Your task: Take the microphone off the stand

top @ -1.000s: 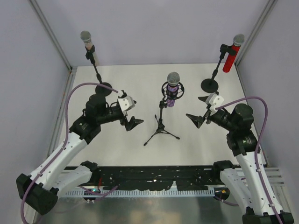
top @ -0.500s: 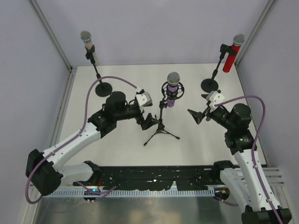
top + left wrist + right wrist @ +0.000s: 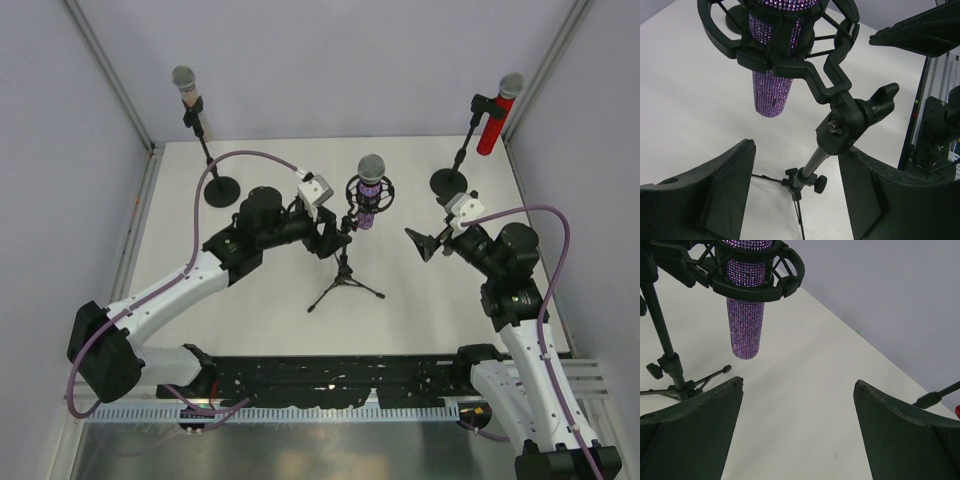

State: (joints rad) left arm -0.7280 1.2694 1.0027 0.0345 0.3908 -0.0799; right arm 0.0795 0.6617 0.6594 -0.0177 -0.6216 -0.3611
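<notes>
A purple glitter microphone (image 3: 367, 205) with a grey mesh head hangs in a black shock mount on a tripod stand (image 3: 345, 282) at the table's middle. My left gripper (image 3: 335, 238) is at the stand's pole just under the mount, open. In the left wrist view the pole (image 3: 816, 159) runs between the two fingers of the left gripper (image 3: 796, 149), nearer the right one, and the microphone (image 3: 772, 85) hangs above. My right gripper (image 3: 425, 243) is open and empty to the right of the stand. The right wrist view shows the microphone (image 3: 745, 325) up left of the right gripper (image 3: 799, 382).
A beige microphone (image 3: 193, 105) stands on a round-base stand (image 3: 222, 188) at the back left. A red microphone (image 3: 491, 128) is clipped to another round-base stand (image 3: 450, 182) at the back right. Grey walls close three sides. A black rail (image 3: 330, 375) runs along the front.
My left arm has swung right from open table to the tripod stand, and its jaws have narrowed around the pole. The right gripper has edged slightly up and right.
</notes>
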